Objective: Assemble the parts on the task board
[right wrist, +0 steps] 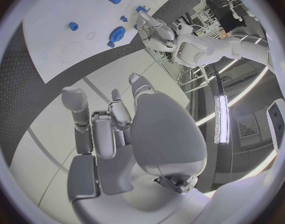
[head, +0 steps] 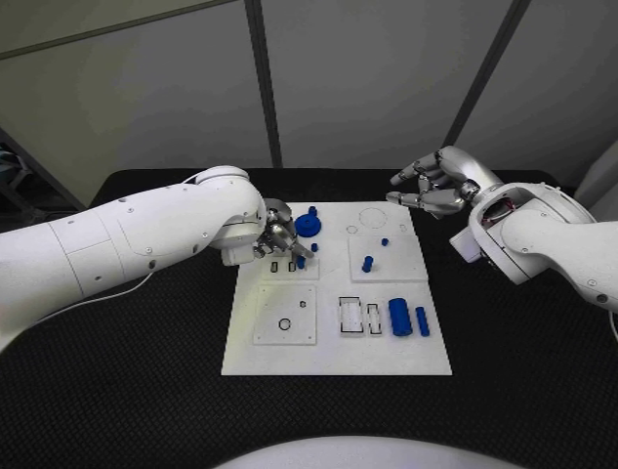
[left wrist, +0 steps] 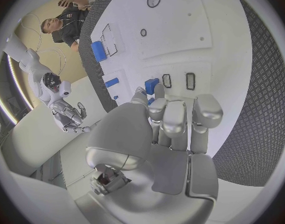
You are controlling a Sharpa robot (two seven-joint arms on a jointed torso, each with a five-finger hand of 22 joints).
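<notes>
Left hand working a peg at the task board's far-left corner

Left hand is open around a small blue peg over the white task board; right hand, fingers loosely curled, grasps nothing beyond the far edge.

Open board front; left hand and blue gear crowding the far-left corner.

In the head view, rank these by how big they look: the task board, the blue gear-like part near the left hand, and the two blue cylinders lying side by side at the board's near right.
1. Task board.
2. Thicker blue cylinder.
3. Blue gear-like part.
4. Slimmer blue cylinder.
The gear looks smaller than the thicker cylinder.
</notes>
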